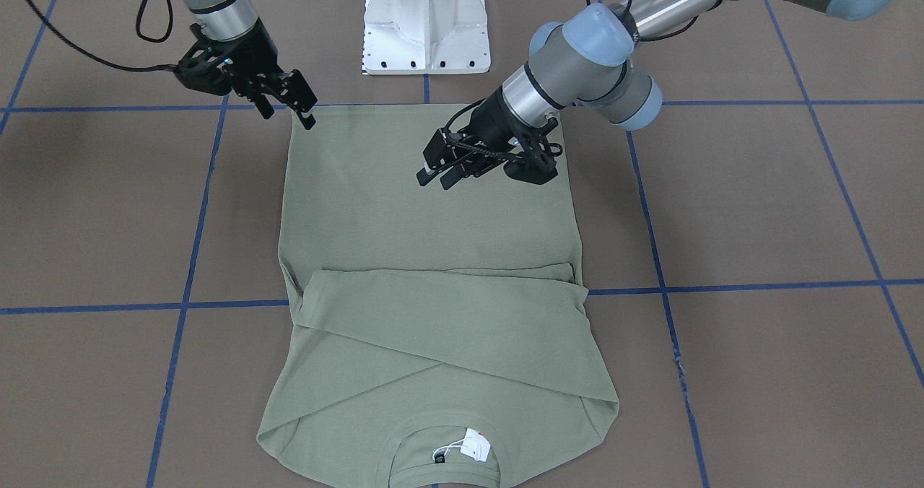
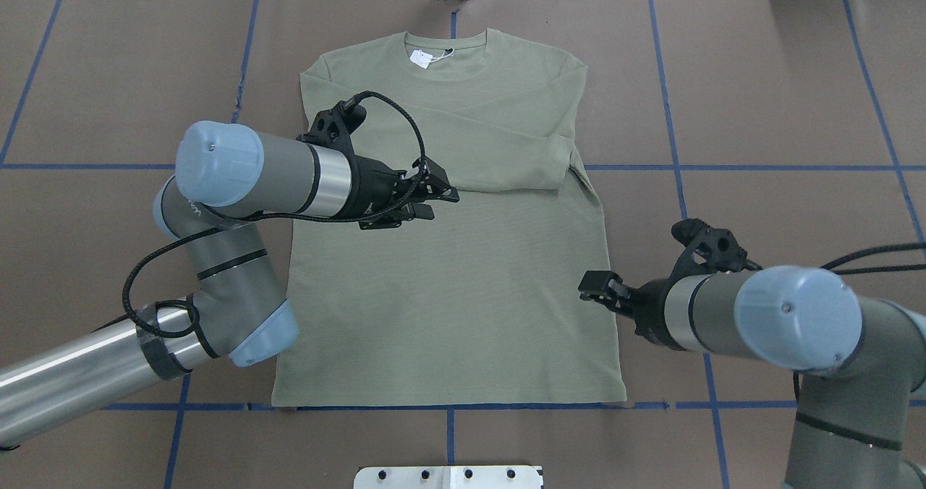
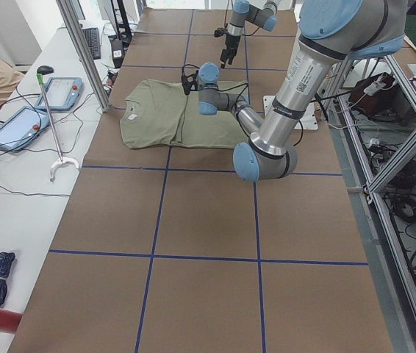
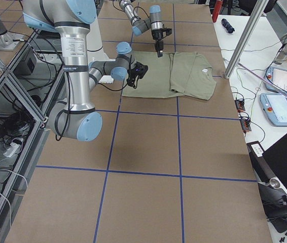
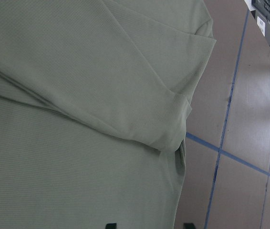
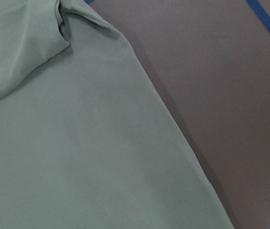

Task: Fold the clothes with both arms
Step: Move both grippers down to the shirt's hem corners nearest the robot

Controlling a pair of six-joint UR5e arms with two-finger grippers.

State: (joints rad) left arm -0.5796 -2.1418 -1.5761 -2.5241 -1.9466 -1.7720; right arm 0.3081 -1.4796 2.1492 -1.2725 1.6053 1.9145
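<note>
Shirt [image 2: 448, 294] lies flat, sleeves crossed. Left tool [image 2: 438, 198] hovers mid-shirt, jaws apart; right tool [image 2: 595, 284] is over the side edge, apart too. Wide brown surface [image 2: 759, 113] on both sides.

Robotics lab, teach pendants [image 4: 280, 109], blue-taped table [image 3: 201, 220], aluminium framing [image 3: 83, 51]

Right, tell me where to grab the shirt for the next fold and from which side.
Likely the two corners on the robot's side: left gripper on the left hem corner, right gripper on the right hem corner. The shirt lies flat, sleeves crossed over the chest, leaving the hem as the free straight edge. Come down from each outer side.
</note>
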